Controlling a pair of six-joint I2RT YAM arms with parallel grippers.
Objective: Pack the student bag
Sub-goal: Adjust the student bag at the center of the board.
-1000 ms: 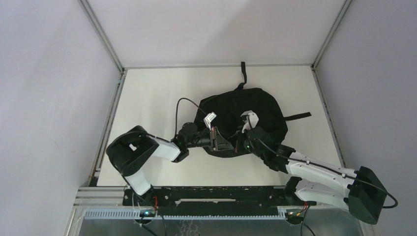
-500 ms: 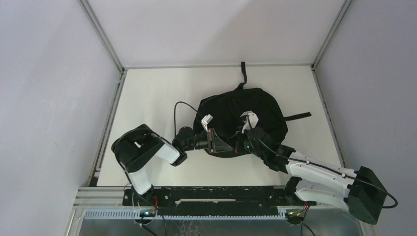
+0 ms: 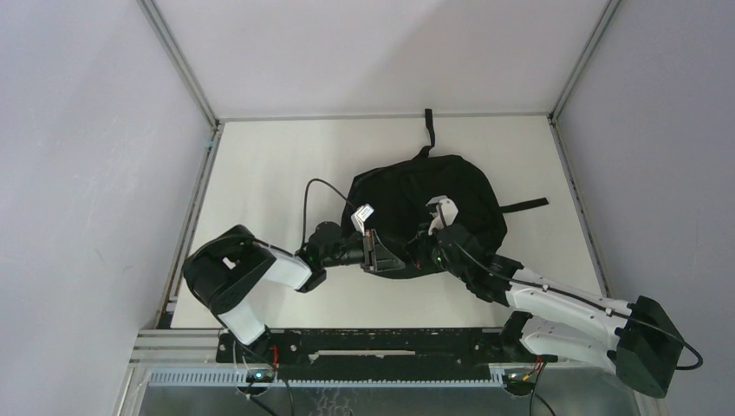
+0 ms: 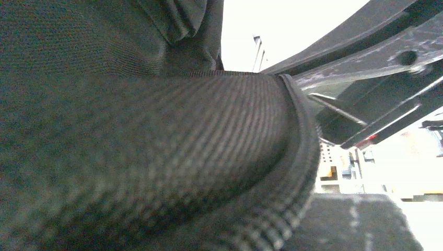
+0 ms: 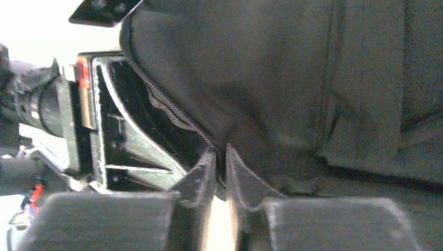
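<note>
The student bag (image 3: 451, 186) lies near the middle of the bench (image 3: 277, 173), a little to the right, as a low black heap with its straps (image 3: 428, 130) reaching to the upper side and to the right. Both arms meet at its lower edge. In the right wrist view the right tool (image 5: 219, 175) is narrow, its two tips pinching a thin edge of the bag beside a line of zipper teeth (image 5: 167, 107). The left tool (image 3: 379, 251) sits at the same edge. In the left wrist view, blurred woven fabric fills the left and middle of the frame and only one finger (image 4: 365, 73) shows at the lower right, so I cannot tell how wide this tool stands. The inside of the bag is hidden.
</note>
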